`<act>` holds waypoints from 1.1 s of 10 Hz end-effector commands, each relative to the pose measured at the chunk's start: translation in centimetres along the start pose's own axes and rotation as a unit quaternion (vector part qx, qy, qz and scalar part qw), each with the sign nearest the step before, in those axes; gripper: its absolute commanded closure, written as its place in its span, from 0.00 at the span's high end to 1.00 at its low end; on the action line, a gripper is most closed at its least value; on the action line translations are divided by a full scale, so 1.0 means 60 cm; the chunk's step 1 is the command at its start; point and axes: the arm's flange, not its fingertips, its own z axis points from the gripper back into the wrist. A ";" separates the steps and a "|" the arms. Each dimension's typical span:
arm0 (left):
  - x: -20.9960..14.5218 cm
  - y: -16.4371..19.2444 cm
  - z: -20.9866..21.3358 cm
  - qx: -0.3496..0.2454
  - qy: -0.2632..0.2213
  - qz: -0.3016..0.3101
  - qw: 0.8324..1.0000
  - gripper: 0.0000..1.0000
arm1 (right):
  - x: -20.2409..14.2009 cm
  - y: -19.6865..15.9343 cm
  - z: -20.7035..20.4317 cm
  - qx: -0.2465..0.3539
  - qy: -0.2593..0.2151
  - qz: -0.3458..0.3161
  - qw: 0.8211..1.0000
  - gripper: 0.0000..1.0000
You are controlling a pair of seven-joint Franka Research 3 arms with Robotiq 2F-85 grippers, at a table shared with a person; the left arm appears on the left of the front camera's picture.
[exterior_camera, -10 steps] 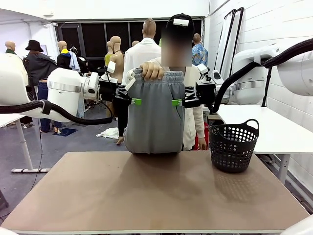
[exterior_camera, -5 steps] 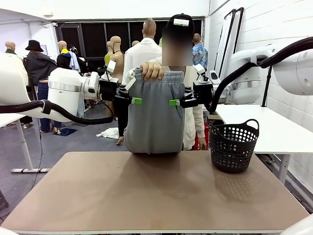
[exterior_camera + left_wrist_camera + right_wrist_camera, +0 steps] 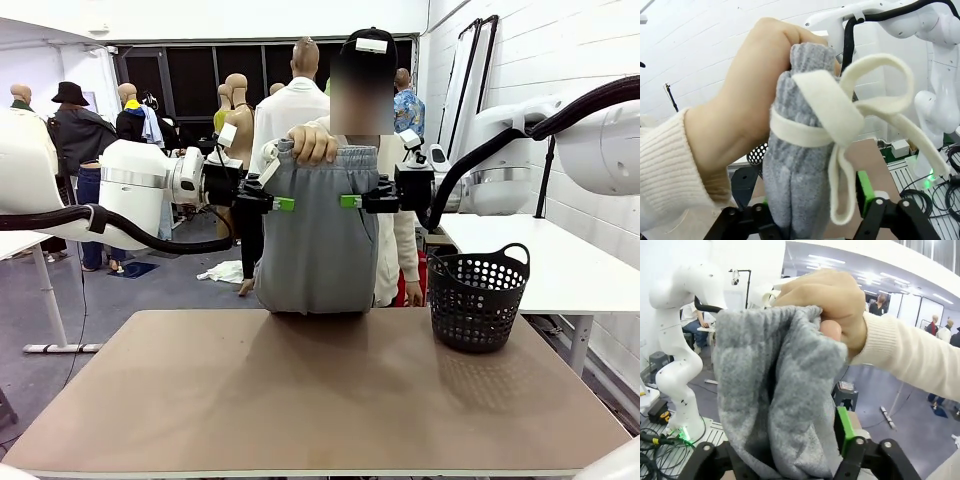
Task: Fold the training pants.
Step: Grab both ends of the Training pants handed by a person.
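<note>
**A:** The left pincer [image 3: 284, 204] reaches in level to one side edge of the training pants [image 3: 315, 255], just below the gathered waistband. The right pincer [image 3: 350, 201] meets the opposite edge at the same height, so the grey cloth hangs between them.

**B:** Are they clamped on it?

**A:** I cannot tell for either. Seen from each wrist, the fabric sits between the two fingers. On the right pincer a green pad [image 3: 842, 427] lies against the cloth, but a real pinch isn't clear.

**B:** What is above them?

**A:** A person's hand [image 3: 312, 146] grips the bunched waistband just above the left pincer. The white drawstring [image 3: 840, 120] hangs just above that pincer's fingers.

**B:** And the bottom edge?

**A:** It is well below both pincers, at the far edge of the worktop [image 3: 300, 400]. I cannot tell whether it touches.

**B:** How much room is there?

**A:** Open brown surface runs from beneath the pincers to the near edge. A black basket [image 3: 478, 298] stands below and outward of the right pincer, near the worktop's side edge and apart from the pants.
</note>
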 end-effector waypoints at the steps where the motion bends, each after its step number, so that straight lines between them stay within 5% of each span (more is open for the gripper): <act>1: -0.001 0.004 0.001 0.006 -0.016 -0.007 1.000 0.36 | 0.000 -0.005 -0.011 -0.008 -0.004 -0.016 1.000 0.28; 2: -0.002 0.003 0.000 0.008 -0.016 -0.006 1.000 0.17 | 0.000 -0.005 -0.011 -0.008 -0.001 -0.020 1.000 0.08; 3: -0.003 0.004 0.000 0.008 -0.018 -0.007 1.000 0.00 | 0.001 -0.005 -0.010 -0.009 0.001 -0.021 1.000 0.00; 11: -0.010 0.012 -0.007 -0.009 0.002 -0.008 1.000 0.00 | -0.001 -0.013 -0.012 -0.025 0.035 -0.036 0.998 0.00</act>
